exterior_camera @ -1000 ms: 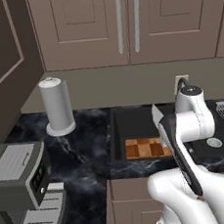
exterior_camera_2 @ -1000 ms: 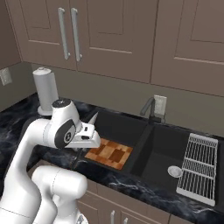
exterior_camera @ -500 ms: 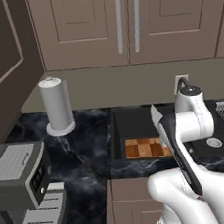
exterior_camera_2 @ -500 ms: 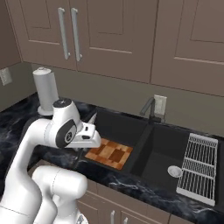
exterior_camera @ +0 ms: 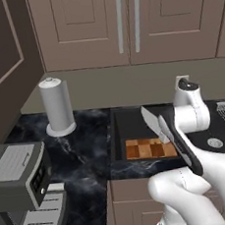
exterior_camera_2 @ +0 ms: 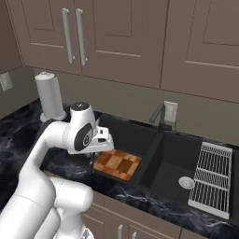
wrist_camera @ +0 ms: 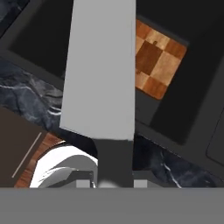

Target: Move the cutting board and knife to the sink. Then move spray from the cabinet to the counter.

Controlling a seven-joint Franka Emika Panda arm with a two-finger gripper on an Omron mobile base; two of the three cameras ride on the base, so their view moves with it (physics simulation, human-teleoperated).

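One checkered cutting board (exterior_camera_2: 117,164) already lies flat on the floor of the left basin of the black sink (exterior_camera_2: 161,144), and you see it again in the left base view (exterior_camera: 149,149) and at about one o'clock in the hand view (wrist_camera: 159,57). Your pincer (exterior_camera: 162,128) hangs above the near edge of that basin, closed narrow on the knife (wrist_camera: 101,70); the dark handle sits between the jaws at six o'clock in the hand view and the broad silver blade runs up toward twelve o'clock, covering part of the basin below. In the left base view the blade (exterior_camera: 149,117) slants up and away from the pincer toward ten o'clock, clear of the board underneath. In the right base view the pincer (exterior_camera_2: 103,142) sits at nine o'clock from the board, over the sink's left rim.

You have the black veined surface (exterior_camera: 84,147) stretching to nine o'clock of the sink, with a white paper-towel roll (exterior_camera: 57,107) standing upright at its back and a grey coffee machine (exterior_camera: 24,191) at the near corner. A dark faucet (exterior_camera_2: 158,114) rises behind the divider between the basins, and a wire rack (exterior_camera_2: 211,179) lies at three o'clock of the right basin. Brown wall cabinet (exterior_camera_2: 98,35) doors overhead are closed.
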